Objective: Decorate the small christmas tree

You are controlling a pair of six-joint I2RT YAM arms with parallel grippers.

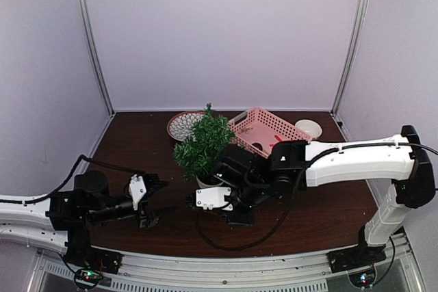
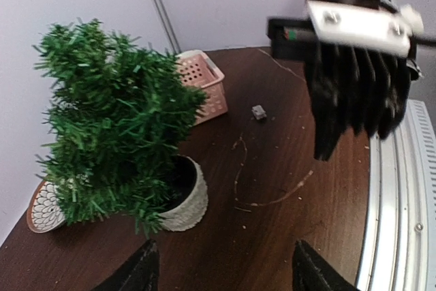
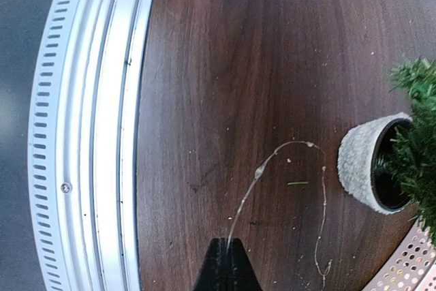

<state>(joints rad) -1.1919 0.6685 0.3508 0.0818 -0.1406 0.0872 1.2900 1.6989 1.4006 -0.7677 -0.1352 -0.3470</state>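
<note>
The small christmas tree [image 1: 203, 143] stands mid-table in a round whitish pot [image 1: 205, 182], bushy and dark green. It fills the left of the left wrist view [image 2: 109, 120]. Its pot [image 3: 357, 161] shows at the right edge of the right wrist view. A thin pale beaded string [image 3: 272, 161] lies looped on the table beside the pot; it also shows in the left wrist view [image 2: 272, 201]. My right gripper [image 3: 227, 253] is shut on one end of the string, well above the table in front of the tree [image 1: 239, 217]. My left gripper [image 2: 225, 274] is open and empty, left of the tree [image 1: 154, 213].
A pink perforated basket [image 1: 263, 131] sits behind the tree to the right, with a white bowl [image 1: 308, 128] beyond it. A patterned dish [image 1: 183, 125] lies behind the tree to the left. A small grey piece [image 2: 259, 112] lies on the table. The metal rail [image 3: 88, 134] runs along the near edge.
</note>
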